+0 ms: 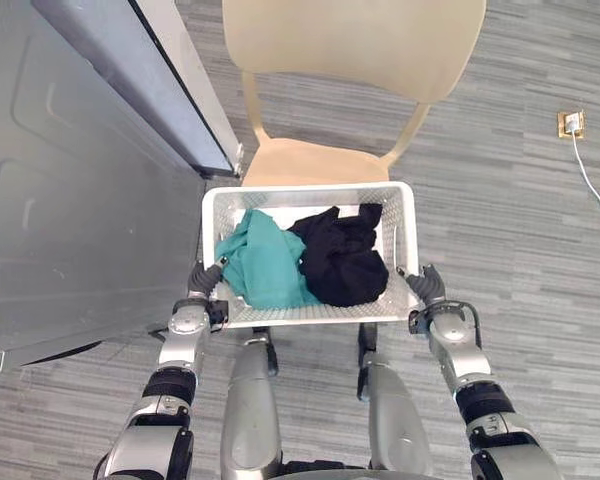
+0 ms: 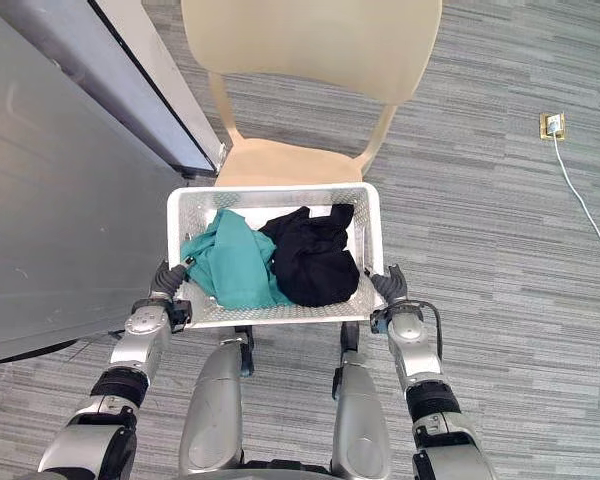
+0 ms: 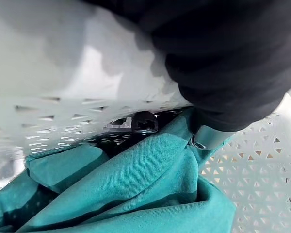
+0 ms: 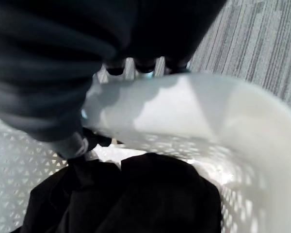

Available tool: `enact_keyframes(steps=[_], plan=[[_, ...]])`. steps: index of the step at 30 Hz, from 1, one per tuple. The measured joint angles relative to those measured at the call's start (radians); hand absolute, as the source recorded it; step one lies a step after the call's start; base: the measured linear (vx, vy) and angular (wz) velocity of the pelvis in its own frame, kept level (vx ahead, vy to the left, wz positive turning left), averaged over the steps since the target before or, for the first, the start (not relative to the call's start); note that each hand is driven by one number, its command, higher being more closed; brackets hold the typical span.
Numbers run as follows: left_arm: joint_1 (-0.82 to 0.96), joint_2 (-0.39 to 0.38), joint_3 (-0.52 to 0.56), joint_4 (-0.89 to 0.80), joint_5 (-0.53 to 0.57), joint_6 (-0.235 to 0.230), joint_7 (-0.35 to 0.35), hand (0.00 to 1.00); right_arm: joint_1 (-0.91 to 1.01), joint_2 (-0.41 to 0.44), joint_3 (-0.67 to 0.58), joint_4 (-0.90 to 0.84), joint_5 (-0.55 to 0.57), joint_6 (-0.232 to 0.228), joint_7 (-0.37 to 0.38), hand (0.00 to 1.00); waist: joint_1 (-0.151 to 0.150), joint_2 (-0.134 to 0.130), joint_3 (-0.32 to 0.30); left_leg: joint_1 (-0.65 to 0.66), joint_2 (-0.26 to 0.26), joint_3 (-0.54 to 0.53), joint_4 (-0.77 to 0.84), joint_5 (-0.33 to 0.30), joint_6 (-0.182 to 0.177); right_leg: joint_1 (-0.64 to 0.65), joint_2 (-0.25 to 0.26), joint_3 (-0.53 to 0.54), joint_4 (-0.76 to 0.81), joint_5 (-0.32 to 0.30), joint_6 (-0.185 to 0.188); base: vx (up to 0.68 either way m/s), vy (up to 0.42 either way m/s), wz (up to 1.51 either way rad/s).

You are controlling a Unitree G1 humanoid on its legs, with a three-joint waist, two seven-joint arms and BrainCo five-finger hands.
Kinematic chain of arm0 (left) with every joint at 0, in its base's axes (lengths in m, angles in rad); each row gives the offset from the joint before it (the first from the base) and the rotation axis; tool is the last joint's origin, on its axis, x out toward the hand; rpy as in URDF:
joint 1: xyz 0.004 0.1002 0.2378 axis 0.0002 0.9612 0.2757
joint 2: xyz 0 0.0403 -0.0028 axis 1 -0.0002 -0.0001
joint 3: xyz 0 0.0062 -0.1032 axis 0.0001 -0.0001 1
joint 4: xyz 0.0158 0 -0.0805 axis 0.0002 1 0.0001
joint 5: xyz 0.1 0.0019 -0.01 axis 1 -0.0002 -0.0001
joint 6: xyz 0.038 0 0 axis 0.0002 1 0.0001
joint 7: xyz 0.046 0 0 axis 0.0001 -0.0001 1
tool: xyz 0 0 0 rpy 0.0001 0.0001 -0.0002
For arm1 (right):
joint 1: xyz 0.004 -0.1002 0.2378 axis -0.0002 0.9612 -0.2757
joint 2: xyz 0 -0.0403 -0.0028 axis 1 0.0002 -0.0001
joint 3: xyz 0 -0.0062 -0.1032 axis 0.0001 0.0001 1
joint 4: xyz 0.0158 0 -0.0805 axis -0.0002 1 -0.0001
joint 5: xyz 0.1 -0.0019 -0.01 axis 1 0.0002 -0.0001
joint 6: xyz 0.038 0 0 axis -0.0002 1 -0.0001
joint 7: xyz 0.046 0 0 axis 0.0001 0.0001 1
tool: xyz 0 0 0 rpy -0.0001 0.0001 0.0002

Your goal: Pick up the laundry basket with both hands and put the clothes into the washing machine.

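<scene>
Jointly clasped by left hand (image 1: 205, 279) and right hand (image 1: 429, 286): basket (image 1: 310, 190) of teal garment (image 1: 261, 262) and black garment (image 1: 342, 262), near chair (image 1: 308, 160).

The basket (image 1: 310, 190) is white, its walls pierced all over with small triangles. In it lie a teal garment (image 1: 265, 262) and a black garment (image 1: 346, 262), both plain. The chair (image 1: 352, 40) is pale beige. The floor (image 1: 525, 260) is grey carpet in fine lighter and darker streaks. The machine (image 1: 70, 200) is plain dark grey. The socket (image 1: 571, 123) is brass-coloured and its cable (image 1: 596, 188) is white.
</scene>
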Motion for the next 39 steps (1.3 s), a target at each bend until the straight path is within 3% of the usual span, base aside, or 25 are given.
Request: enact_keyframes(steps=[6, 15, 16, 22, 28, 39], plan=[[-0.106, 0.04, -0.025, 0.002, 0.0, 0.068, 0.0, 1.0, -0.048, 0.0, -0.025, -0.01, 0.0, 0.005, -0.002, 1.0, -0.004, -0.001, 0.0, -0.029, 0.004, -0.002, 0.013, 0.002, 0.003, -0.018, 0.001, -0.002, -0.007, 0.011, 0.0, 0.0, 0.0, 0.0], [-0.216, 0.051, -0.026, 0.002, 0.0, 0.074, 0.001, 1.0, -0.094, -0.023, -0.05, -0.049, 0.021, 0.008, -0.008, 1.0, -0.005, -0.003, -0.002, -0.046, 0.018, 0.002, 0.009, 0.006, 0.003, -0.031, 0.003, -0.004, -0.017, 0.018, -0.003, 0.0, 0.0, 0.0], [-0.224, 0.051, -0.026, 0.002, 0.0, 0.074, 0.001, 0.0, -0.101, -0.028, -0.05, -0.049, 0.023, 0.008, -0.009, 0.0, -0.005, -0.003, -0.002, -0.046, 0.019, 0.002, 0.009, 0.007, 0.003, -0.031, 0.004, -0.004, -0.018, 0.018, -0.003, 0.0, 0.0, 0.0], [-0.287, 0.056, -0.018, 0.002, -0.011, 0.074, 0.063, 0.0, -0.122, -0.031, -0.064, -0.049, 0.072, 0.008, -0.002, 0.0, -0.006, -0.004, -0.001, -0.055, 0.02, 0.002, 0.005, 0.007, 0.001, -0.039, 0.005, -0.005, -0.022, 0.018, -0.004, 0.0, 0.0, 0.0], [-0.312, 0.06, 0.075, 0.002, -0.031, 0.073, 0.114, 0.0, -0.124, -0.053, -0.037, -0.091, 0.131, 0.004, 0.058, 0.0, -0.008, -0.011, 0.003, -0.059, 0.029, 0.005, 0.008, 0.008, 0.0, -0.044, 0.011, -0.004, -0.022, 0.019, -0.005, 0.0, -0.002, -0.01], [-0.324, 0.142, 0.099, 0.0, -0.048, 0.068, 0.108, 0.0, -0.117, -0.104, 0.047, -0.141, 0.157, 0.001, 0.112, 0.0, -0.007, -0.011, 0.003, -0.034, 0.035, 0.006, -0.035, 0.04, -0.009, -0.042, 0.019, -0.009, -0.012, 0.021, -0.009, 0.0, -0.008, 0.0]])
